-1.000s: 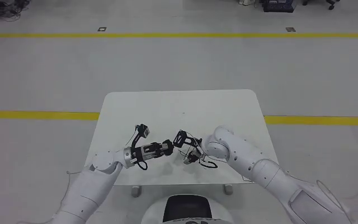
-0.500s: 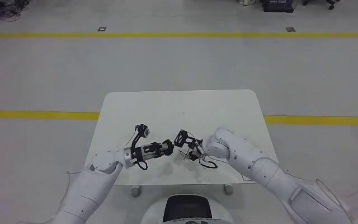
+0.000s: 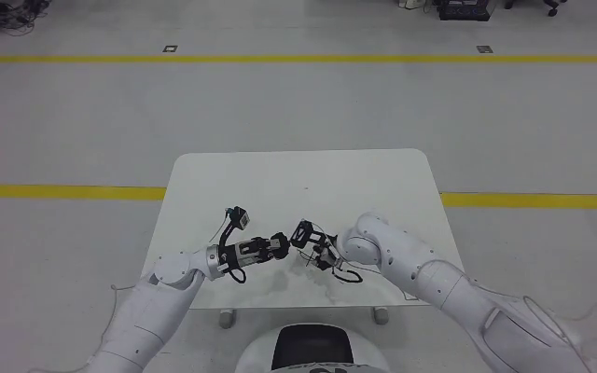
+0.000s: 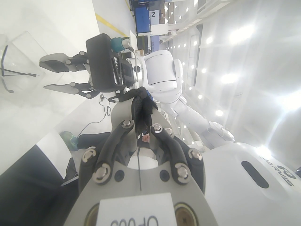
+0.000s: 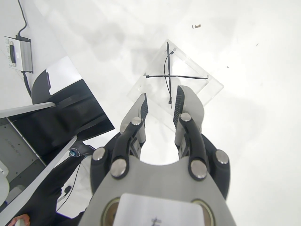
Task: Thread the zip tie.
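Hovering above a clear tray (image 5: 188,64), the right tool (image 5: 162,95) is partly open with nothing between its fingers. It points down at 3 crossed zip ties (image 5: 168,76) lying flat in the tray. In the right wrist view, 1 tie's end shows between the fingertips. The tray sits corner-on to this tool.

The left tool (image 4: 140,102) is pressed together on a held zip tie (image 4: 139,170), a thin black strand running back over its palm. It points toward the right tool and tray.

In the top view both tools nearly meet at the middle of the tabletop (image 3: 373,177), on its near half. The near edge is close. The far, left and right edges are well apart from both tools. A small brown speck (image 5: 197,26) lies on the tabletop beyond the tray.

Compared with 1 s ago, the right tool has sunk slightly toward the tabletop. The left arm is in the same place, with the same grip.
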Available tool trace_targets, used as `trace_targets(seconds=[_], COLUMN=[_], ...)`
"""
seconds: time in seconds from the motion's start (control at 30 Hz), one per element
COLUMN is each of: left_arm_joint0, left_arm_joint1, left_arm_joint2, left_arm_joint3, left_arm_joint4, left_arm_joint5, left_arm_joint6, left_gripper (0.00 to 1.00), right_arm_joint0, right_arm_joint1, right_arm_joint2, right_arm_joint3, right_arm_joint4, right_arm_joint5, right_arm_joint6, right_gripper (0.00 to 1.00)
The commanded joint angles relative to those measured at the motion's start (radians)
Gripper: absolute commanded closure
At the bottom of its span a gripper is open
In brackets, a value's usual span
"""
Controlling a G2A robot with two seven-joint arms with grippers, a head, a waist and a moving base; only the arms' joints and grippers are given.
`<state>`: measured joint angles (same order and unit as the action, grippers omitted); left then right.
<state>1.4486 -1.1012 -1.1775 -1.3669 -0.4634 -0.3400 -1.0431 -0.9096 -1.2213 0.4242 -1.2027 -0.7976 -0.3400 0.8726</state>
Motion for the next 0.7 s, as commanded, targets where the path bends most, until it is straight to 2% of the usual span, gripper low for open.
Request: trace_targets(seconds=[0.0,0.33,0.67], left_arm_joint0=[0.0,0.0,0.0], left_arm_joint1=[0.0,0.0,0.0], left_arm_joint2=[0.0,0.0,0.0], left_arm_joint3=[0.0,0.0,0.0], left_arm_joint4=[0.0,0.0,0.0], left_arm_joint5=[0.0,0.0,0.0], left_arm_joint6=[0.0,0.0,0.0], left_gripper=[1.0,1.0,1.0], right_arm_joint0=[0.009,0.052,0.092], right_arm_joint1=[-0.003,-0.021,-0.038], right_arm_joint2=[-0.014,-0.082,-0.15], right_arm_joint3=[0.017,0.083,0.114], right_arm_joint4=[0.015,0.062,0.103], right_arm_joint5=[0.0,0.0,0.0], right_arm_joint6=[-0.006,-0.058,-0.047], right_gripper=[0.78,0.87,0.86])
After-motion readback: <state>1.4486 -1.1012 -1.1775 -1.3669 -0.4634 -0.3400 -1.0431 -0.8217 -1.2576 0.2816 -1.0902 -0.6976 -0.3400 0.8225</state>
